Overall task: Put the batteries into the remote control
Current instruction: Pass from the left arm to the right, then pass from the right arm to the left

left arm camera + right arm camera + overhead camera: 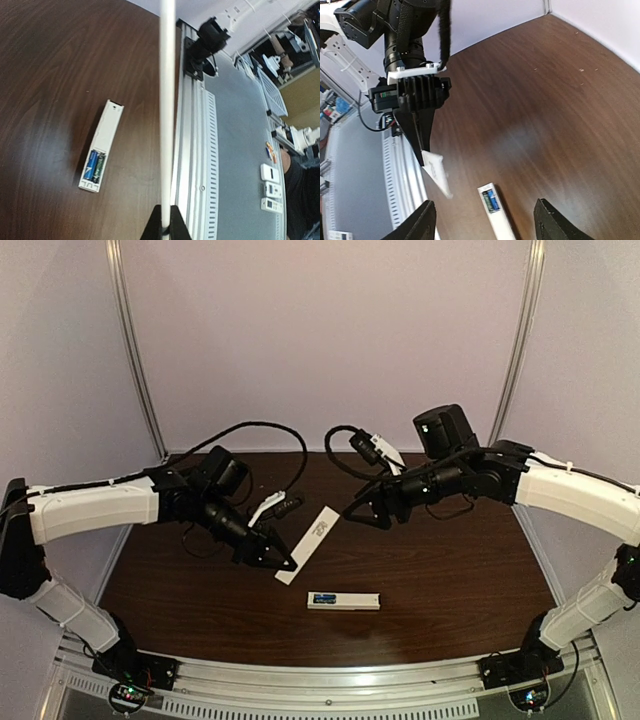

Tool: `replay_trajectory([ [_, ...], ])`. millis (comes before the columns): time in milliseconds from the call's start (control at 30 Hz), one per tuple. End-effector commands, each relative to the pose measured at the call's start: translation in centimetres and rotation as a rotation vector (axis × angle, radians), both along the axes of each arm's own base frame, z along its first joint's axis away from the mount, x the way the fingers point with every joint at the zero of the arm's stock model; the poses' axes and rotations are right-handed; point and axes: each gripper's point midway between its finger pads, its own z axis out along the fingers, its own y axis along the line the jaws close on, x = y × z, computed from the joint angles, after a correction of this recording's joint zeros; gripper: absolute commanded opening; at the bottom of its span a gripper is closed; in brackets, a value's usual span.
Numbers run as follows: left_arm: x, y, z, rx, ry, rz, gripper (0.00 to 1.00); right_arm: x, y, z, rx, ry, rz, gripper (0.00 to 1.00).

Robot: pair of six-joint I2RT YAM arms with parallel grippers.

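- I see the remote control (106, 135) lying flat on the brown table (450, 570), recess side up and with no cover over the recess.
- The batteries (95, 166) sit side by side in the recess at the remote's left end. One shows blue and the other looks darker.
- My left gripper (285, 563) is clenched on the cover strip (318, 525), pinching it at one end. It hovers just beyond the remote's battery end, on the far side of it.
- From that pinch the strip slants up and away from the remote, clear of the table. In the left wrist view I see it edge-on as a thin white line.
- My right gripper (362, 515) hangs close beside the strip's far end, well apart from the remote. Its fingers (422, 222) are spread wide with nothing between them.
- Neither gripper touches the remote.
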Motion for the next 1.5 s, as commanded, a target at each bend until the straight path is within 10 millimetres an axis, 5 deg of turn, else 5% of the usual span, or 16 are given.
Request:
replay_trajectory([
  [0,-2.4,-0.7,0.8,-0.042,-0.068,-0.156,0.0,-3.8,1.6,0.7,0.116,0.201,0.16,0.65],
  [267,-3.1,-2.2,0.4,-0.032,-0.062,-0.205,0.0,-6.6,2.0,0.9,0.108,0.217,0.268,0.53],
  [667,-2.9,-2.7,0.9,-0.043,-0.085,-0.209,0.01,-7.3,2.1,-0.8,0.057,0.254,0.295,0.0],
  [833,-1.5,-2.7,1.0,-0.017,-0.134,-0.13,0.45,-6.6,2.2,0.3,0.128,0.256,0.246,0.0],
  [933,0.9,-2.0,2.9,-0.066,-0.194,0.012,0.68,-5.2,1.6,1.2,0.205,0.233,0.161,0.0],
  [1067,3.9,0.0,6.3,-0.187,-0.244,0.213,0.82,-2.7,-0.2,3.0,0.314,0.167,0.02,0.0],
  [1200,5.1,1.8,8.3,-0.311,-0.24,0.319,0.77,-0.8,-2.2,4.7,0.431,0.124,-0.107,0.0],
  [1467,4.2,2.0,10.5,-0.534,-0.149,0.348,0.48,-0.4,-3.5,7.9,0.632,0.104,-0.161,0.0],
])
